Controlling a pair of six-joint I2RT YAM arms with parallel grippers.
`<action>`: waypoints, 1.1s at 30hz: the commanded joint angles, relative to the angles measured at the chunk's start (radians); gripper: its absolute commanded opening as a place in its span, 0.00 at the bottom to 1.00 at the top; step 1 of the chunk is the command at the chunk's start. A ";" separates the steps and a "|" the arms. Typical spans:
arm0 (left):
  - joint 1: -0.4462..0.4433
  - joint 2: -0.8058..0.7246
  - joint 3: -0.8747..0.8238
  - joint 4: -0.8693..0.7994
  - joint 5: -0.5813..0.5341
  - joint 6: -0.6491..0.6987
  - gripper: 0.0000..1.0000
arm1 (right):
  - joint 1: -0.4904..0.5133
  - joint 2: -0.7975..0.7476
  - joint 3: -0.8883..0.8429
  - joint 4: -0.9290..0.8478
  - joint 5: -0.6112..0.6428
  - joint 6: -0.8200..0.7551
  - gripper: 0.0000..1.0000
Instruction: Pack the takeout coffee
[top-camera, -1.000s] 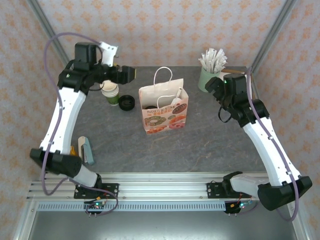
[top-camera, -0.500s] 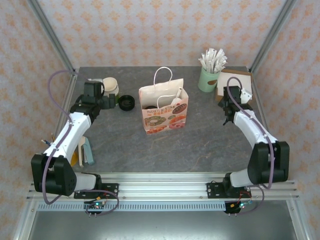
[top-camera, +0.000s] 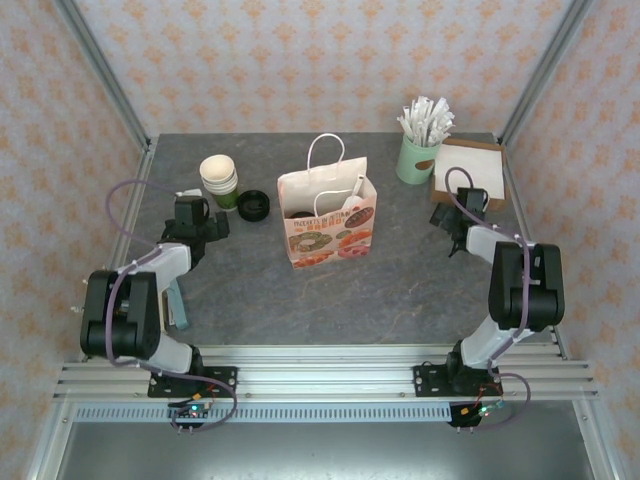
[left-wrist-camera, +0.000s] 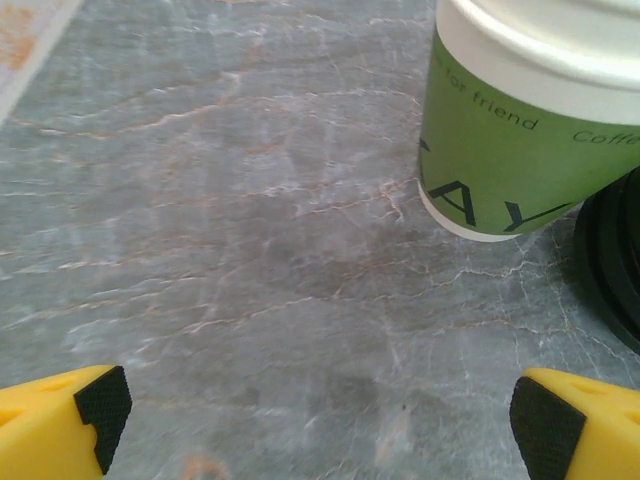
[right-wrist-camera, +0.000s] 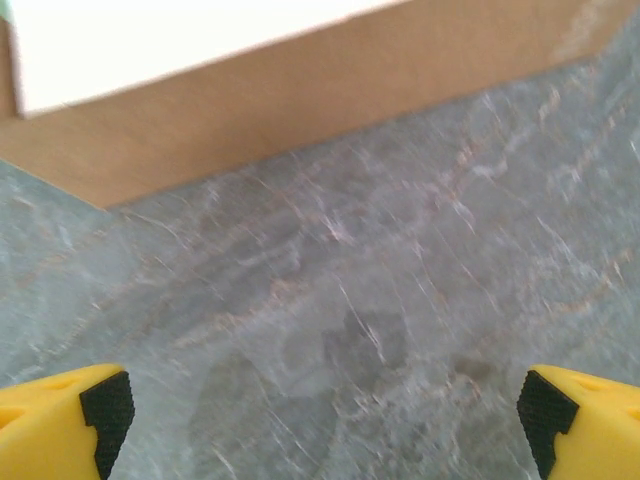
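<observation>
You have one paper bag (top-camera: 335, 235) at mid-frame, with one cup stack (top-camera: 218, 176) and one loose black lid (top-camera: 254, 205) to its left. The takeout coffee (top-camera: 298, 213) sits inside the bag (just its dark round lid peeks out). The left gripper (left-wrist-camera: 320, 425) and right gripper (right-wrist-camera: 320, 425) both gape wide, holding nothing.

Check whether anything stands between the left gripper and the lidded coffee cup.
The coffee looks already inside the paper bag, black lid showing at the open top. Between it and the open left gripper lies a loose black lid; the stack of lidless cups stands just off that line.
</observation>
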 joint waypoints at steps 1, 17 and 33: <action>0.004 0.048 -0.007 0.180 0.062 0.014 1.00 | 0.013 -0.033 -0.040 0.122 0.015 -0.067 0.99; -0.100 0.017 -0.304 0.697 -0.150 0.070 1.00 | 0.044 -0.157 -0.252 0.390 0.052 -0.091 1.00; -0.117 -0.010 -0.292 0.620 -0.247 0.043 1.00 | 0.109 -0.134 -0.421 0.701 0.135 -0.138 0.99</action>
